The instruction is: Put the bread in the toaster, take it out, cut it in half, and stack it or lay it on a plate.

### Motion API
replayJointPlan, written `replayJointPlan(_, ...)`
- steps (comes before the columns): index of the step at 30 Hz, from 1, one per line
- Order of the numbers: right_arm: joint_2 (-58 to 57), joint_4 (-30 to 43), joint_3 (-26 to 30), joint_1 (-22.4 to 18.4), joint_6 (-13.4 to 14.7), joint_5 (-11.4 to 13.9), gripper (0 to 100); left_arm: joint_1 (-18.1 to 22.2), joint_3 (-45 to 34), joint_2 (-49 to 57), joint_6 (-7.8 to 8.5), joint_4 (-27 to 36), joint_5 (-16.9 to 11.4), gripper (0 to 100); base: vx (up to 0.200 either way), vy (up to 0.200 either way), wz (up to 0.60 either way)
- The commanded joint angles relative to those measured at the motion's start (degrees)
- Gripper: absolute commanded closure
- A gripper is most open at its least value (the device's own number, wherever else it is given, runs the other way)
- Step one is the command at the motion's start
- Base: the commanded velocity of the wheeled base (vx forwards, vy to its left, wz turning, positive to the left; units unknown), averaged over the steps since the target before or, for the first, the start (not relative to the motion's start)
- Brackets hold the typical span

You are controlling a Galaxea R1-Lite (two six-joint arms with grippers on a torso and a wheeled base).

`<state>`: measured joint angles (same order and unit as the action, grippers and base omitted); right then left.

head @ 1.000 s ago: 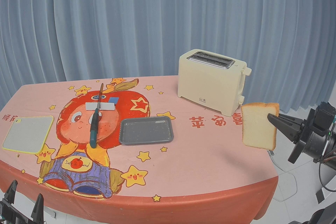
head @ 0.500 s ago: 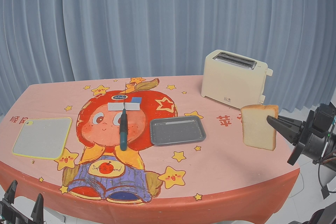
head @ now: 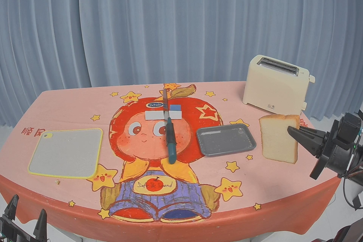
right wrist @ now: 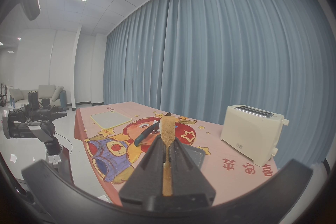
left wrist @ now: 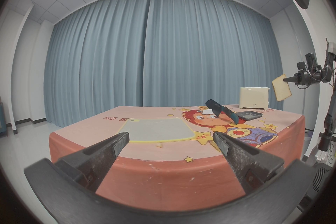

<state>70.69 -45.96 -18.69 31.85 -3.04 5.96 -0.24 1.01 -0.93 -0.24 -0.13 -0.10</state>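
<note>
The right pincer [head: 293, 130] clamps the edge of a bread slice [head: 278, 137], held upright at the tabletop's [head: 245, 178] right end near the toaster [head: 278, 84]. Light and soft, it likely needs gentle pressure. The left pincer [left wrist: 170, 139] hangs released.

Open air lies above the toaster [head: 276, 88] slots. Before it hangs the bread [head: 279, 138]; a tray [head: 225, 139] lies left-front.
</note>
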Motion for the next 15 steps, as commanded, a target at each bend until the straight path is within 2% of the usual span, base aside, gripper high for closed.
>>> replayJointPlan(1, 0.15, -0.01, 0.23, 0.05, -0.04, 0.02, 100, -0.02, -1.01, 0.84, -0.02, -0.04, 0.01, 0, 0.000, 0.200, 0.00)
replayJointPlan(15, 0.76, -0.10, 0.76, 0.05, -1.10, 0.10, 100, -0.02, -1.01, 0.84, -0.02, -0.04, 0.01, 0, 0.000, 0.200, 0.00)
